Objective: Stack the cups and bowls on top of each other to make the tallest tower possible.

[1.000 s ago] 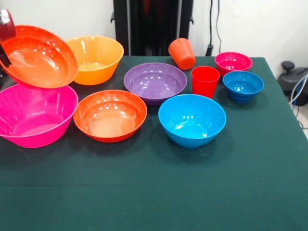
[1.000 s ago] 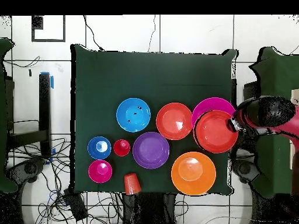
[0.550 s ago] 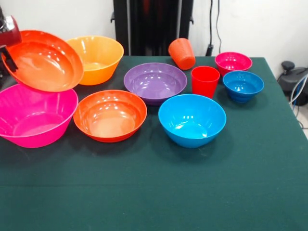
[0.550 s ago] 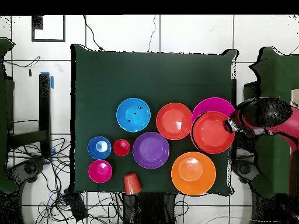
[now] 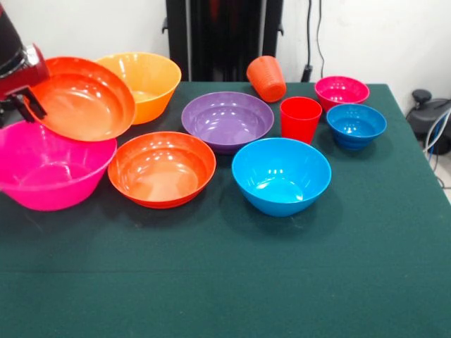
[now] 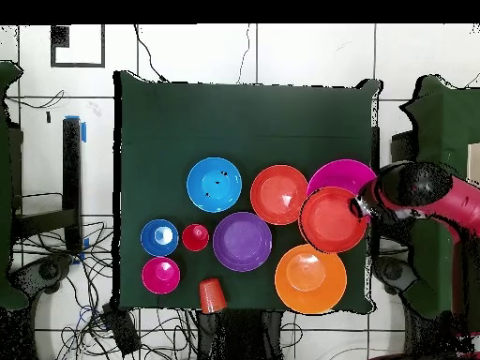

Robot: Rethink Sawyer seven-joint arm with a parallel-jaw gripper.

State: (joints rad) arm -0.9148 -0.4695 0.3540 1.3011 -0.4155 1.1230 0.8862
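The pincer (image 5: 27, 105) grips the rim of a red-orange bowl (image 5: 83, 98) and has carried it rightward and lower over the last second, so it now hangs tilted over the right part of the pink bowl (image 5: 42, 172) at the bench's (image 5: 282, 282) left edge. Judging by this drift, nesting is close; the other bowls and both cups remain unstacked.
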